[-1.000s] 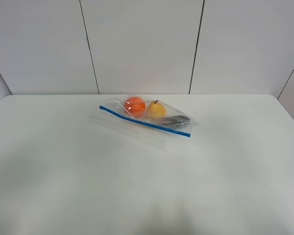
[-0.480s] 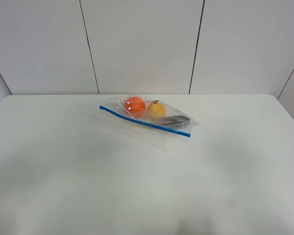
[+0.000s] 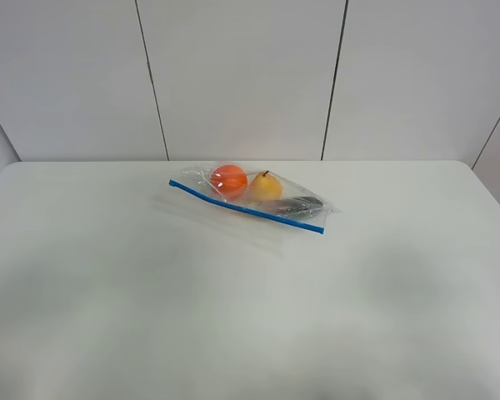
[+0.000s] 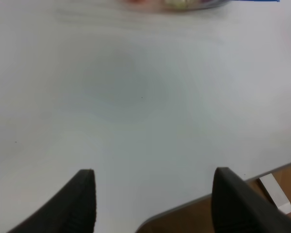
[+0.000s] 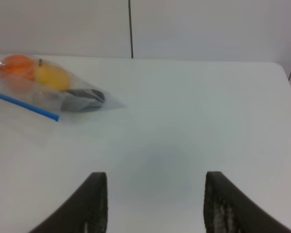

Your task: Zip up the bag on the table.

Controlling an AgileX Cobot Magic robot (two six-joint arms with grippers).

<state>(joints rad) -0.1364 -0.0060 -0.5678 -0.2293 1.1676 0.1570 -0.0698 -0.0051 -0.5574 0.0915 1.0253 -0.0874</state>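
1. One clear zip bag (image 3: 248,198) — its single blue zipper strip (image 3: 246,207) runs along one edge.
2. Three pieces of fruit inside: one orange (image 3: 228,179), one yellow pear (image 3: 266,187), one dark purple piece (image 3: 298,204).
3. One white table (image 3: 233,317).
4. Two grippers — left gripper (image 4: 153,194) and right gripper (image 5: 153,194), two dark fingers each.

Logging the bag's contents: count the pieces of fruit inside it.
3. In the bag: an orange at its left end, a yellow pear beside it, a dark purple fruit at its right end. More may be hidden.
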